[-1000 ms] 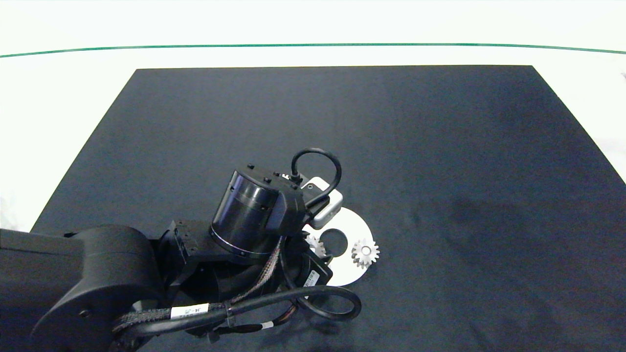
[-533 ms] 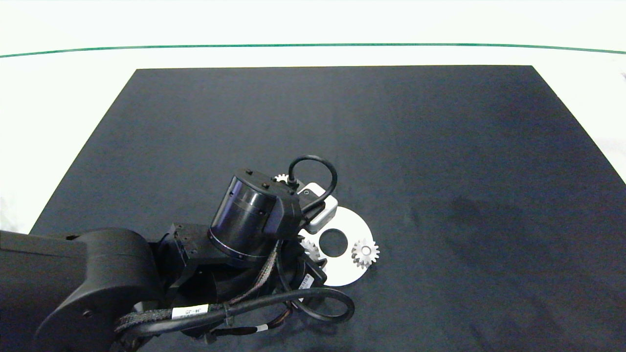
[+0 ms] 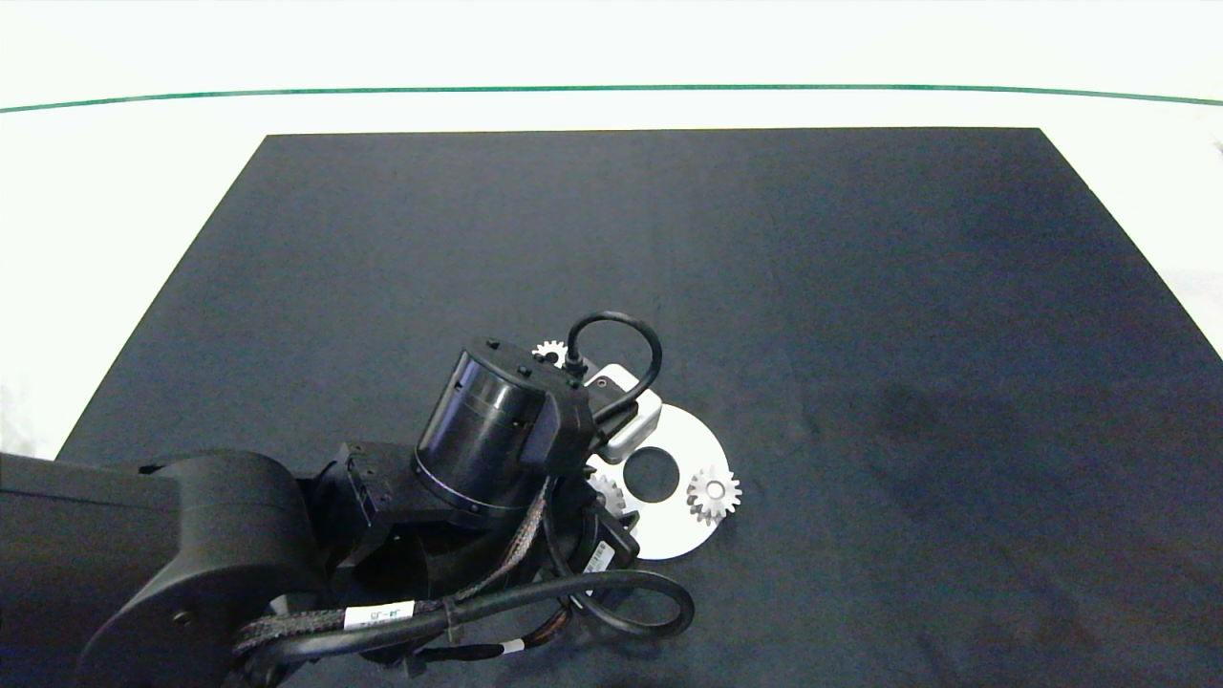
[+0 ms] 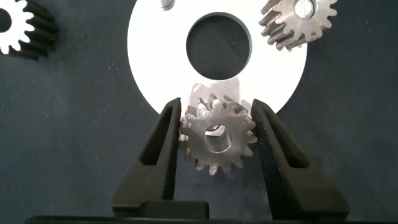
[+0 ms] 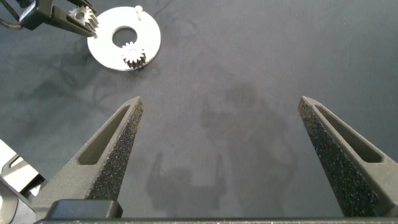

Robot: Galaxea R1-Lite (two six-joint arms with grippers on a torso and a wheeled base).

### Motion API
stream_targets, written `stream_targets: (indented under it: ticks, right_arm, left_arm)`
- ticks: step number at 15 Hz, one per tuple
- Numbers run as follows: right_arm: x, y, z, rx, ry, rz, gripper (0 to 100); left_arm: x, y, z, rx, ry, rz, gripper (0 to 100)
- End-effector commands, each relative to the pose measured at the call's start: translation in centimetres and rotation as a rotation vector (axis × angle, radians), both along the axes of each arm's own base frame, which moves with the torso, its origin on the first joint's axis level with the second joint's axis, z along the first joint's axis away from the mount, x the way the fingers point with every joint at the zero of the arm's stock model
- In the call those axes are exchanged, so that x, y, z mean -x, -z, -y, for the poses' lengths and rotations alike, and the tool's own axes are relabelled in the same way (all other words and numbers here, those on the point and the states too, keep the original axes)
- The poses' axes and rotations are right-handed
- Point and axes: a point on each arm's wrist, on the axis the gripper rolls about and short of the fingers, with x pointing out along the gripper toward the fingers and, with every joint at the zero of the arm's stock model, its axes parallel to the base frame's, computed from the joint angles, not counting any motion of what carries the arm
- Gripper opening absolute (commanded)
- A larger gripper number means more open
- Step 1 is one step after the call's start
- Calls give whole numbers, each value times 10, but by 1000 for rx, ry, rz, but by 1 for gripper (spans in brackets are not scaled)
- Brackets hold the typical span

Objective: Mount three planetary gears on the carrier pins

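1. The left tool point(image 4: 217, 134) is closed on a gear point(image 4: 217, 138), one grey finger point(image 4: 163, 143) pressed against the teeth on each side. The gear lies flat in the grip, with a pin point(image 4: 213, 129) showing pale through its dark bore.

2. Compared with a second ago, the left arm point(image 3: 497, 430) has drawn back slightly toward the robot. A loose gear point(image 3: 547, 353) on the black mat point(image 3: 860, 287), hidden under the wrist then, now shows beyond it.

3. The held gear sits at the left rim of the white disc point(image 4: 155, 68). It looks lined up with its pin, but how far it has dropped cannot be told. The small shift reads as a fine adjustment to centre the bore.

4. On the far side of the disc's central hole, another gear point(image 4: 298, 22) sits on its pin and looks fully seated. A third pin point(image 4: 165, 4) stands bare at the rim.

5. The loose gear rests on the mat just beside the disc, apart from it. One gear looks installed, one is in hand, and one waits.

6. The right tool point(image 5: 217, 149) hangs wide open and empty above bare mat, well apart from the disc, and takes no part.

7. The table point(image 3: 115, 191) around the mat is white.
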Motion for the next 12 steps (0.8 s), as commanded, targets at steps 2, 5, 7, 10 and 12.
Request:
stream_targets:
  ticks: [2,5,7,10,12]
  right_arm:
    - [0,1,0,4,0,-1,100]
    - [0,0,0,3,0,0,100]
    - [0,0,0,2,2,2,100]
    - [0,0,0,2,0,1,100]
    - [0,0,0,2,0,1,100]
  left_arm:
    - [-3,1,2,-3,-3,3,16]
    - [-4,2,2,-11,-1,6,16]
    - [-4,2,3,-12,-1,5,16]
    - [-4,3,3,-14,-1,3,16]
    - [-4,3,3,-13,-1,4,16]
